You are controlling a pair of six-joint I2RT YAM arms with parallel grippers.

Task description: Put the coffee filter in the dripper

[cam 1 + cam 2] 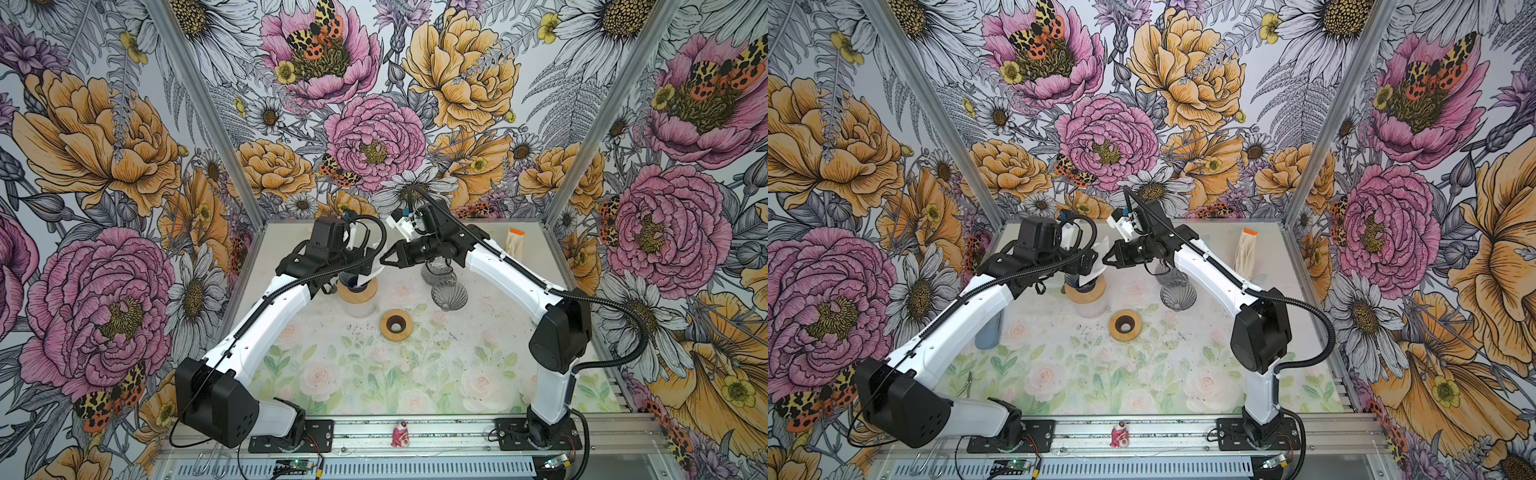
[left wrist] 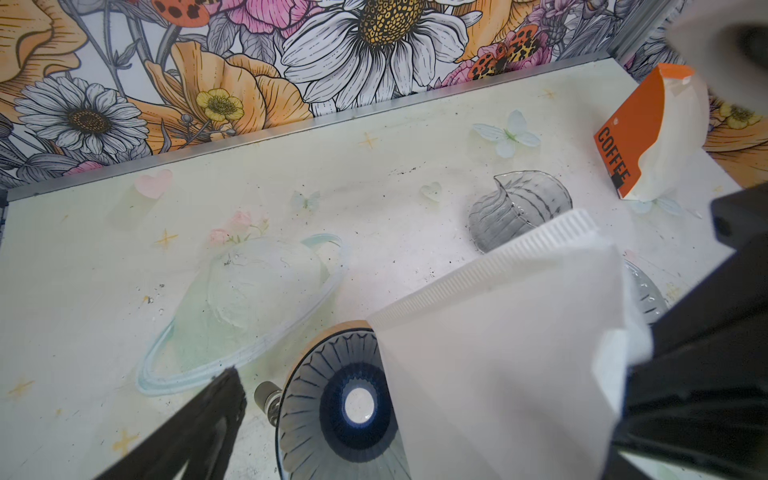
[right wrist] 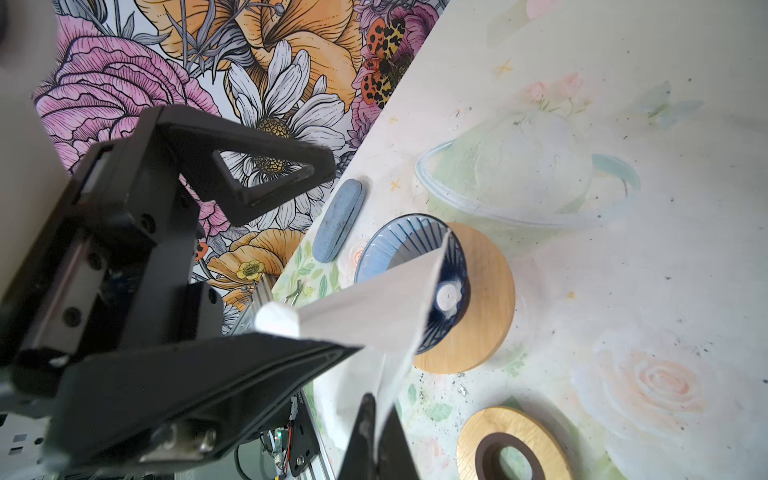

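My right gripper is pinched tight on the folded coffee filter, its corner dipping over the blue glass dripper. The left gripper gapes wide, holding nothing. Released flat like this, I fear it flops off the rim.

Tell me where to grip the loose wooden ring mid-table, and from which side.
Grip the wooden ring across its band, from straight above: one finger into the centre hole, the other outside the rim. It lies flat on the table, so a sideways pinch would likely find too little edge; the open hole gives a finger room.
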